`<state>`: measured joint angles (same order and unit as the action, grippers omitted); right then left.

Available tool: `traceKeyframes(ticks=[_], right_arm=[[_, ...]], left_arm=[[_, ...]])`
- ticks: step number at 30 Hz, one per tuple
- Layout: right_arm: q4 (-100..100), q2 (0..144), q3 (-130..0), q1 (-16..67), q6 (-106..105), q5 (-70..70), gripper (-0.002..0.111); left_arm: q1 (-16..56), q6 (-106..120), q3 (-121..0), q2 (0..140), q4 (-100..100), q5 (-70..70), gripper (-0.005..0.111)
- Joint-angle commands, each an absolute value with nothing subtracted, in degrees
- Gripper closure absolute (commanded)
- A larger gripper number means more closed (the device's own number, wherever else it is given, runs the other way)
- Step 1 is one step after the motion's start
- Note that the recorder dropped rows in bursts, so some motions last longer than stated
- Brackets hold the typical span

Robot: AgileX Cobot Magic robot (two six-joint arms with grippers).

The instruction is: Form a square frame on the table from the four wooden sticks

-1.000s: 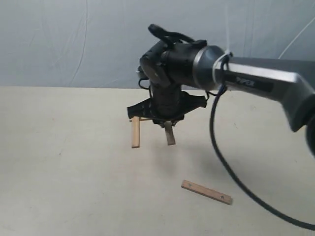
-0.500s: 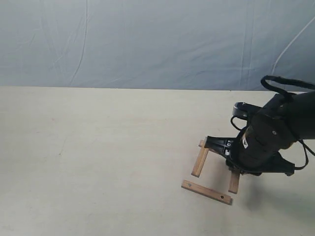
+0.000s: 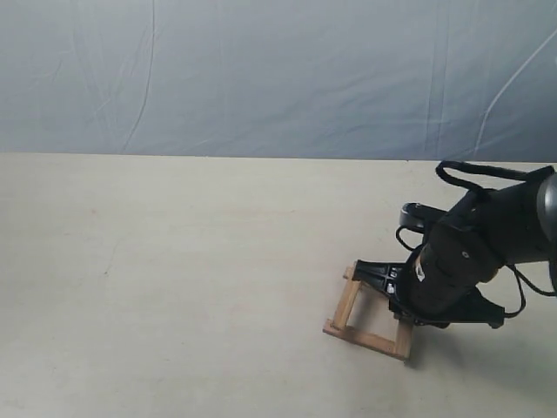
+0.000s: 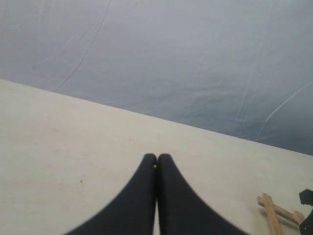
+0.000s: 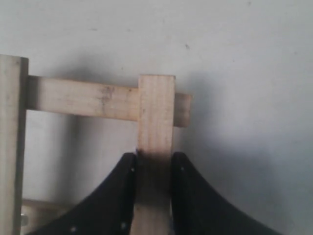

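Four wooden sticks lie as a small square frame (image 3: 348, 302) on the table (image 3: 174, 287) at the right front. The front slat (image 3: 365, 338) runs under the ends of the side slats. My right gripper (image 3: 407, 320) points down over the frame's right side, shut on the right slat (image 5: 155, 112), which lies across a cross slat (image 5: 83, 100). Another slat (image 5: 11, 147) shows at that view's edge. In the left wrist view my left gripper (image 4: 157, 159) is shut with nothing in it, well away from the sticks (image 4: 271, 215).
A blue-grey backdrop (image 3: 261, 70) hangs behind the table. The right arm's black wrist and cable (image 3: 474, 252) stand over the frame's right side. The pale table stretches bare to the left of the frame.
The right arm carried three joined slats from mid-table to the right front and lowered them onto the lone slat there, closing a square. The left gripper stays out of the exterior view.
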<state>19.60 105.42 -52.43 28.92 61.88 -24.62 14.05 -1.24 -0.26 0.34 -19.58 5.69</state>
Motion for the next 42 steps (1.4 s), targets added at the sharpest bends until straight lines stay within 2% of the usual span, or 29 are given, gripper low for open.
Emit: traceKeyframes(ticks=[1, 7, 12, 15, 23, 36, 39, 42], right_arm=[[19.6, 107.5, -52.3, 28.6, 62.0, -22.7, 0.109], [19.6, 108.9, -55.9, 28.6, 58.1, -25.5, 0.109], [11.2, 109.0, -68.1, 28.7, 39.2, -37.8, 0.109], [7.5, 112.6, -74.8, 30.1, 32.7, -41.2, 0.109], [6.7, 125.4, -90.3, 33.8, 32.0, -47.2, 0.109], [4.5, 128.5, -91.9, 33.8, 31.8, -46.5, 0.109], [4.5, 128.0, -91.9, 33.8, 31.8, -46.5, 0.095], [4.5, 126.9, -91.9, 33.8, 31.8, -46.7, 0.065]], left_arm=[[13.8, -1.3, 0.0, 0.0, -20.0, 5.8, 0.107], [13.8, -1.3, 0.0, 0.0, -20.0, 5.8, 0.107], [13.8, -1.4, 0.0, 0.0, -20.0, 5.9, 0.107], [13.8, -1.4, 0.0, 0.0, -20.2, 5.9, 0.107], [13.8, -1.4, 0.0, 0.0, -20.2, 5.9, 0.107], [13.8, -1.4, 0.0, 0.0, -20.3, 5.7, 0.107], [13.8, -1.4, 0.0, 0.0, -20.3, 5.7, 0.107], [13.8, -1.4, 0.0, 0.0, -20.3, 5.7, 0.107]])
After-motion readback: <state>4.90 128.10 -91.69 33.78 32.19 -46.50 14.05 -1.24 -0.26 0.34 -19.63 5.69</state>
